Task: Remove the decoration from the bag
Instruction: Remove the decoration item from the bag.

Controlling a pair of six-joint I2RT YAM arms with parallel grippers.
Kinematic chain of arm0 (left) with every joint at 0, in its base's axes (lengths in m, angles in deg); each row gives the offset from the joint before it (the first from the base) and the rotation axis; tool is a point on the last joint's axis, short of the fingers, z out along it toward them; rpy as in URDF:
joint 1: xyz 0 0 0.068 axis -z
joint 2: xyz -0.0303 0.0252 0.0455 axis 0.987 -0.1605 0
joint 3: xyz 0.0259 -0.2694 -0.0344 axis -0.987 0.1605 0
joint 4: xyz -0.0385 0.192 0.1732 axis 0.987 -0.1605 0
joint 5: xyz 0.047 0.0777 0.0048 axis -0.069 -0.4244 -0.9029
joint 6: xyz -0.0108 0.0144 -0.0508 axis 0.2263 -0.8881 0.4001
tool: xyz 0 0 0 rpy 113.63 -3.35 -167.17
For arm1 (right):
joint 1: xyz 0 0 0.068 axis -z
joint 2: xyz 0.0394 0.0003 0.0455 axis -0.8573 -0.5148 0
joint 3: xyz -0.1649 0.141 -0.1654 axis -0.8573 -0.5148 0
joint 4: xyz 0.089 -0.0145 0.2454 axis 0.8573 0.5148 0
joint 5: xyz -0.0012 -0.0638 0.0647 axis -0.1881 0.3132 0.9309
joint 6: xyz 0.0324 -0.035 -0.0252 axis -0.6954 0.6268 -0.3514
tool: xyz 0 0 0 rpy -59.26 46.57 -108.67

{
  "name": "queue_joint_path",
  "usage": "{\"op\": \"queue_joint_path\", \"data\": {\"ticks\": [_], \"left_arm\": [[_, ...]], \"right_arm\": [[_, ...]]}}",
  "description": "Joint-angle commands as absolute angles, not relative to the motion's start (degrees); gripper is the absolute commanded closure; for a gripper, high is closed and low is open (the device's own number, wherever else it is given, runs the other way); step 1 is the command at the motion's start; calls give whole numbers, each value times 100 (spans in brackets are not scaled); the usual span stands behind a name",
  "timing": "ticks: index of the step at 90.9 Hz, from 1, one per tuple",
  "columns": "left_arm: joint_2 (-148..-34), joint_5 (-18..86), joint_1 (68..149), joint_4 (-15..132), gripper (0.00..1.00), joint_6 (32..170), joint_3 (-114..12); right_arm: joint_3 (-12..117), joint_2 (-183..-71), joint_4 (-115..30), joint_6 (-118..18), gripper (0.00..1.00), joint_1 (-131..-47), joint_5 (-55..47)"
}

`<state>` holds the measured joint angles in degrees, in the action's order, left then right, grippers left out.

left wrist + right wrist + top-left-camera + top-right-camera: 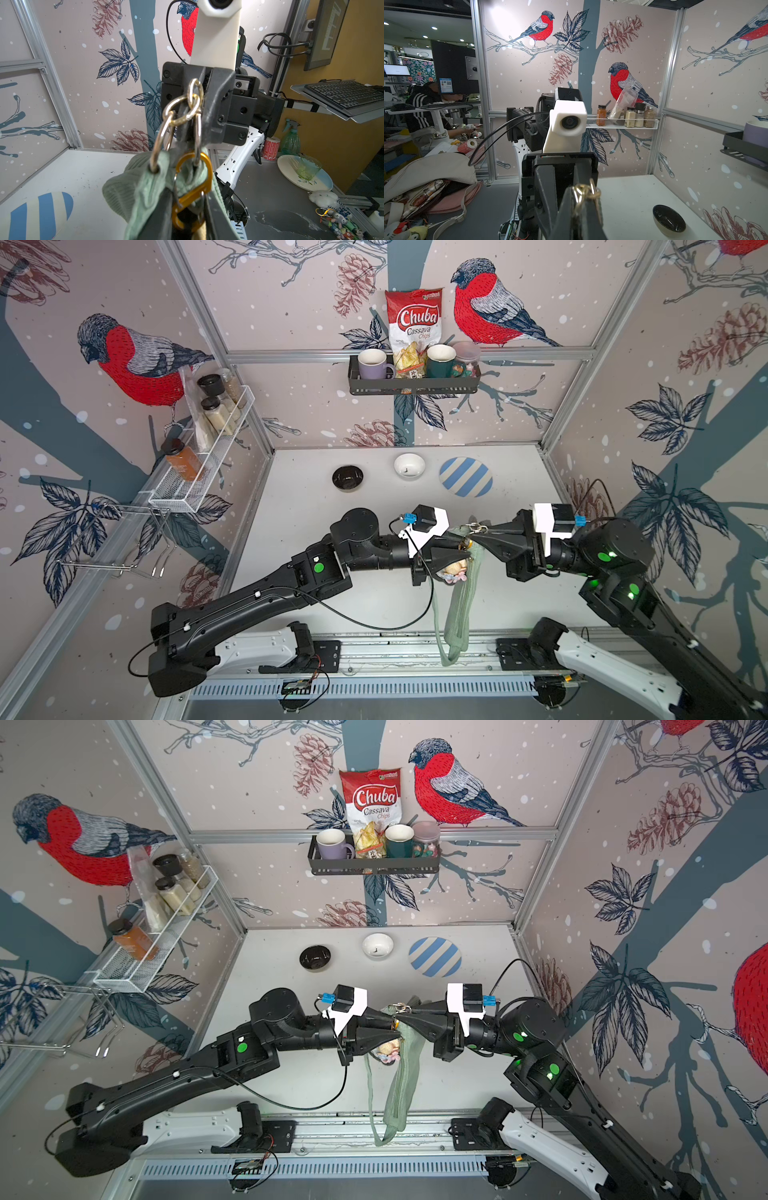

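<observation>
The sage-green bag (461, 605) (405, 1085) hangs in the air over the table's front middle, its thin strap dangling toward the front rail. My right gripper (472, 538) (583, 200) is shut on the bag's linked metal rings (187, 108) (586, 192) and holds it up. An orange-gold clasp (193, 191) hooks into a ring at the bag's top (124, 187). My left gripper (465, 549) (188, 218) comes in from the left, its jaws still partly open around that clasp, closing. The decoration (453, 570) (388, 1050), a small plush, hangs just under the left fingers, mostly hidden by them.
A black bowl (347, 477), a white bowl (409, 465) and a blue-striped plate (465, 477) sit along the table's back. Wall shelves hold spice jars (216, 414), mugs and a chips packet (413, 323). The arms' mounting rail (374, 651) runs along the front edge.
</observation>
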<state>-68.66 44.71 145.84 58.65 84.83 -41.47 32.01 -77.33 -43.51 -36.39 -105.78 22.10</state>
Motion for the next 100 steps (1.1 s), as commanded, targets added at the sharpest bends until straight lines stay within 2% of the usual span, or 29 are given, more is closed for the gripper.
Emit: {"op": "queue_joint_path", "data": {"ticks": [1,24,60,91,96,100], "left_arm": [[-6811,4423,14572,6131,78,8430,-4133],[-6750,4469,14579,6132,83,8486,-4154],[-6796,4528,14572,6119,83,8527,-4220],[-6822,4527,14573,6119,99,8510,-4230],[-6816,4541,14574,6102,98,8502,-4239],[-6818,4538,14576,6085,91,8496,-4239]], "right_arm": [[3188,-7691,-4638,-3736,100,-10586,2236],[3125,-7581,-4458,-3671,100,-10584,2102],[3003,-7535,-4128,-3553,100,-10582,1904],[2904,-7437,-3946,-3503,100,-10585,1819],[2874,-7421,-3929,-3508,100,-10586,1768],[2857,-7419,-3930,-3518,100,-10586,1764]]}}
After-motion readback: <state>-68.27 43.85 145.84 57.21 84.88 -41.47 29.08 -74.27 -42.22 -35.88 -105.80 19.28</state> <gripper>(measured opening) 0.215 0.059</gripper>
